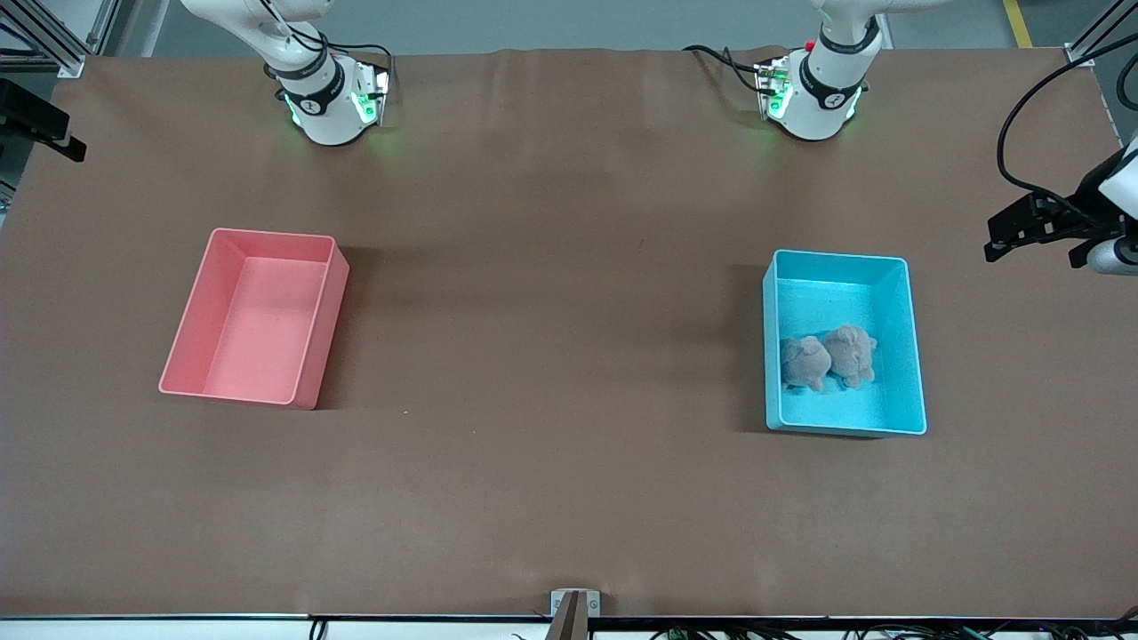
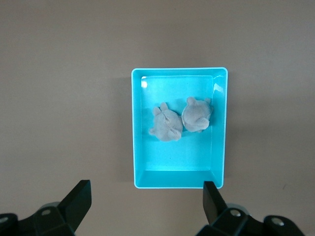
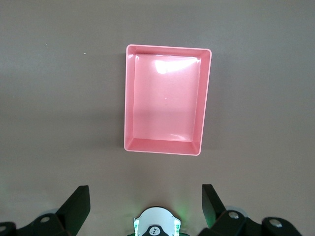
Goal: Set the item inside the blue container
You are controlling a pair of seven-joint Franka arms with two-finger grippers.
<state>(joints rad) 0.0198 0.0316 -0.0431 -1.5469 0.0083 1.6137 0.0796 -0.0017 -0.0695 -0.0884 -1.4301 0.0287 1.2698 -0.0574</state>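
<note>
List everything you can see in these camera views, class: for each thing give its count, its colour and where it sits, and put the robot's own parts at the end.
Blue container: one, light blue, on the table toward the left arm's end.
Plush toys: two, grey-brown, side by side and touching, inside the blue container.
Pink bin: one, pink, nothing in it, on the table toward the right arm's end.
Table: one, brown surface, under both bins.
Arm bases: two, white with green lights, along the table edge farthest from the front camera.
Left gripper: one, black fingers, open, holding nothing, high over the blue container.
Right gripper: one, black fingers, open, holding nothing, high over the pink bin.
</note>
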